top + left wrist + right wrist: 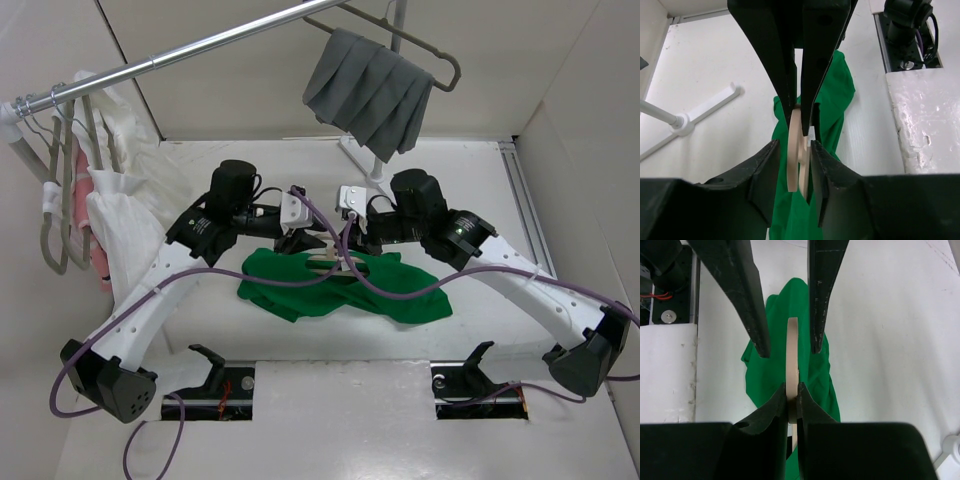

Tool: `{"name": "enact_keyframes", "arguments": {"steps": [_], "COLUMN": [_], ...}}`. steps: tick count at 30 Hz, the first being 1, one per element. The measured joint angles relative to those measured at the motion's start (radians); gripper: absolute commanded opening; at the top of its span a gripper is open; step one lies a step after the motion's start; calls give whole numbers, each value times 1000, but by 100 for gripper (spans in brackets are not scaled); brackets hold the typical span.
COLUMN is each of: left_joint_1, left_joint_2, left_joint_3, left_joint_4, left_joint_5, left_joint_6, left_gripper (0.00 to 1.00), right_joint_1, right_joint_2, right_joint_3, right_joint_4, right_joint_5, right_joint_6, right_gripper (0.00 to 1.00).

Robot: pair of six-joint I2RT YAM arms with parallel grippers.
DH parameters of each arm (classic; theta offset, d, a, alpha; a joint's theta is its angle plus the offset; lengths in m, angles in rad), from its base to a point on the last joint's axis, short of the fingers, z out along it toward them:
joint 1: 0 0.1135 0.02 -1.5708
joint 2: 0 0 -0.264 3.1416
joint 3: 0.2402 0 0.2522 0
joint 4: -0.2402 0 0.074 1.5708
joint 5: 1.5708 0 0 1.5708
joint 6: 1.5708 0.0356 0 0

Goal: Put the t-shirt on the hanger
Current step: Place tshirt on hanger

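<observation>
Counted: 1 t-shirt [405, 298], found hanging on the hanger over mid-tabletop [480, 200], well off every edge, white surface seen all round | 1 hanger [792, 347], held on edge inside it | 2 tools: right tool [791, 392] was clamped narrow on the hanger; left tool [794, 145] was spread, jaws flanking it with gaps.

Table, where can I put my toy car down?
Bare table at the back: between the white garments and the rack foot, and from that foot to the right wall. Crowded in the middle: left gripper, right gripper, hanger, t-shirt.
</observation>
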Motion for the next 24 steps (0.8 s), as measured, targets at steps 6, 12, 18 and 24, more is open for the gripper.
{"name": "enact_keyframes", "arguments": {"steps": [6,12,18,24], "left_joint_1": [-1,-14,-15,-16], "left_joint_2": [1,7,6,13], "left_joint_3": [0,0,0,6], "left_joint_4": [8,-2,-8,-56], "left_joint_5": [-16,-18,-16,-22], "left_joint_6": [-1,2,14,46], "left_gripper": [20,0,0,0], "right_joint_1": [0,0,0,-18], "right_joint_2": [0,0,0,-8], "right_joint_3": [0,0,0,2], "right_joint_4": [3,2,1,-13], "right_joint_5": [-9,-13,-19,-37], "right_joint_6": [0,-8,-25,-89], "right_gripper": [0,0,20,100]}}
